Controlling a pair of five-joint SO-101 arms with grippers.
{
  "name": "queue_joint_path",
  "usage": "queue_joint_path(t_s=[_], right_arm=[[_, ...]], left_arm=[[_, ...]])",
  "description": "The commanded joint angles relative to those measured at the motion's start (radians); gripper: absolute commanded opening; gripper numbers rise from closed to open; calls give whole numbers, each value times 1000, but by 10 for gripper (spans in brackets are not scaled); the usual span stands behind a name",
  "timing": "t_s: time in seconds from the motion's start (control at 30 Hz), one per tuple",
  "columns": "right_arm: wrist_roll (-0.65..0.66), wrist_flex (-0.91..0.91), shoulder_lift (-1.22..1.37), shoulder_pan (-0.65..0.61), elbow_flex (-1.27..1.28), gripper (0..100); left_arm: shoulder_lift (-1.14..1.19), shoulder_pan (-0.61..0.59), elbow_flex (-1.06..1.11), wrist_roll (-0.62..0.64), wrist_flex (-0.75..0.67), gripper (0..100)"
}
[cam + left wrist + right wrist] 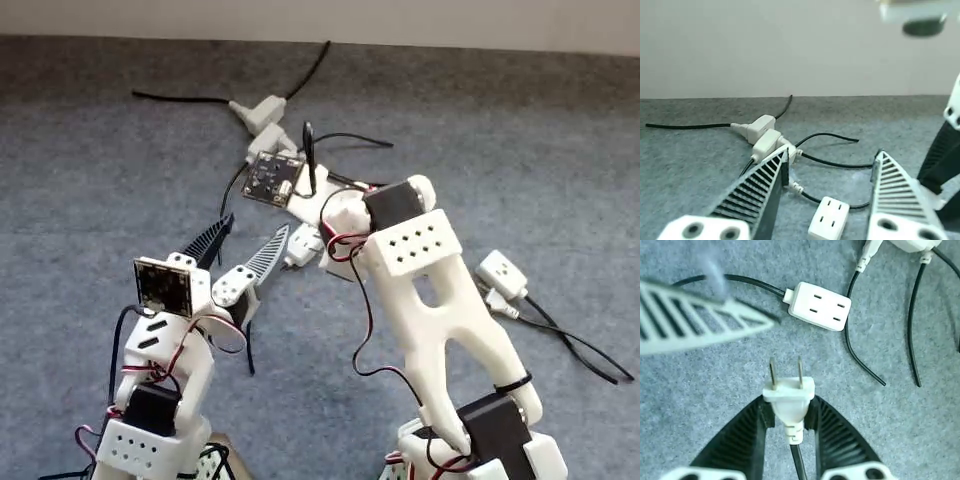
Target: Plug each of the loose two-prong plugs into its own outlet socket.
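Observation:
My right gripper (789,409) is shut on a white two-prong plug (789,392), its black fingers pinching the plug body and its prongs pointing at a white outlet socket (817,305) a short way ahead on the grey carpet. That same outlet socket (829,217) lies low between the spread fingers of my left gripper (832,156), which is open and holds nothing. From above, the left gripper (257,225) sits just left of the outlet socket (303,245), and the right arm (410,250) bends down over it.
A plug and socket pair (262,118) lies joined at the far side, with black cords trailing off. Another white outlet (502,272) with a cord sits to the right. A wall (790,45) bounds the back.

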Motion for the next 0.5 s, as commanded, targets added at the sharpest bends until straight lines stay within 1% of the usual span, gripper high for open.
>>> queue_joint_path(t_s=[0.0,0.07,0.13,0.2,0.47], right_arm=[[-11,-54,-18,-12,27,8],[-31,-56,-19,-31,30,8],[-81,-58,-21,-51,13,8],[-114,-48,-21,-68,-22,8],[-117,151,-21,-79,-208,8]], left_arm=[[-10,96,13,12,-37,274],[-8,134,13,12,-34,274],[-7,137,13,9,-15,274],[-7,125,13,9,3,274],[-7,45,13,8,14,274]])
